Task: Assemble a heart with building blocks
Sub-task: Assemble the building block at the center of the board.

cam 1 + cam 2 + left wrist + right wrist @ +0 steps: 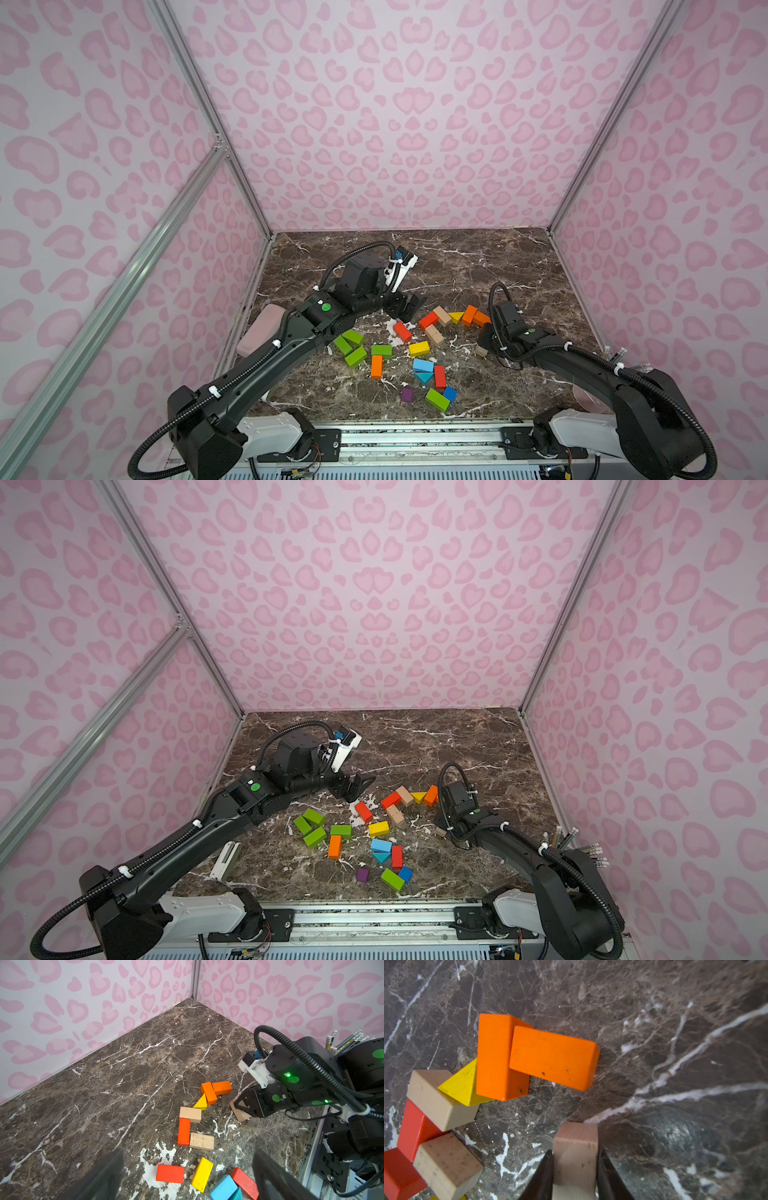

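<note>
An arc of building blocks lies on the marble: red (428, 320), tan (441, 315), a yellow triangle (456, 316) and two orange bricks (468, 315). Another tan brick (433, 334) lies below them. Loose green (351, 345), red (402, 331), yellow (419, 348), blue (423, 365) and purple (407, 395) blocks are scattered nearer the front. My right gripper (575, 1151) is shut on a tan block (575, 1142) low over the tabletop, just in front of the orange bricks. My left gripper (188, 1152) hovers open above the loose red brick (170, 1173), holding nothing.
Coloured pencils (582, 845) stick up at the right wall. A pink pad (262, 328) lies by the left wall and a white folded piece (226, 860) near the left arm. A metal rail (415, 440) runs along the front edge.
</note>
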Robot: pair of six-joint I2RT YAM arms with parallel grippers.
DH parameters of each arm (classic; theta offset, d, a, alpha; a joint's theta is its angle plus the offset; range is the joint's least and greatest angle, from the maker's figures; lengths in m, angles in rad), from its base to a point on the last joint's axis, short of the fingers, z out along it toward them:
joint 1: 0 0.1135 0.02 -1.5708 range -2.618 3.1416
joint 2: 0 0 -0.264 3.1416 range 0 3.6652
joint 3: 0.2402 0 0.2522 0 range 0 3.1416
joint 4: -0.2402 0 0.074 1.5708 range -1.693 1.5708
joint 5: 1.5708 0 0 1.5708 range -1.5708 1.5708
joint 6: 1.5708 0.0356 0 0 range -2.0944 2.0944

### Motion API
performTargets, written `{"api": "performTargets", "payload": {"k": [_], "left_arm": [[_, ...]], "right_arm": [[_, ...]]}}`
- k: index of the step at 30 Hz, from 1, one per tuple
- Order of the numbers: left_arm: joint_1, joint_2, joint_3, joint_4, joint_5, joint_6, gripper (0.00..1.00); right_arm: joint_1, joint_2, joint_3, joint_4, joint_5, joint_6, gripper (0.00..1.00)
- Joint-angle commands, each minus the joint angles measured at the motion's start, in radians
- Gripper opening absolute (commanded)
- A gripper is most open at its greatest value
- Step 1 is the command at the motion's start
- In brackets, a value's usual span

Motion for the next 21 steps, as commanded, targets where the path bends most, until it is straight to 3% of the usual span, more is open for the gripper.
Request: {"api": "performTargets", "payload": {"k": [1, 3, 6, 21], "left_arm": [[0.000, -0.005, 0.002, 0.032, -0.008, 0.005, 0.98], [0.001, -0.005, 0.002, 0.031, -0.006, 0.006, 0.99], [0.001, -0.006, 0.003, 0.031, -0.006, 0.007, 0.98], [0.001, -0.011, 0.002, 0.030, -0.008, 0.007, 0.99]], "right_arm": [[-0.003, 0.002, 0.016, 0.008, 0.001, -0.016, 0.48], [-0.004, -0.012, 0.011, 0.004, -0.017, -0.028, 0.56], [-0.003, -0.039, 0.001, -0.013, -0.038, -0.042, 0.59], [0.003, -0.090, -0.027, -0.125, -0.145, -0.157, 0.55]]}}
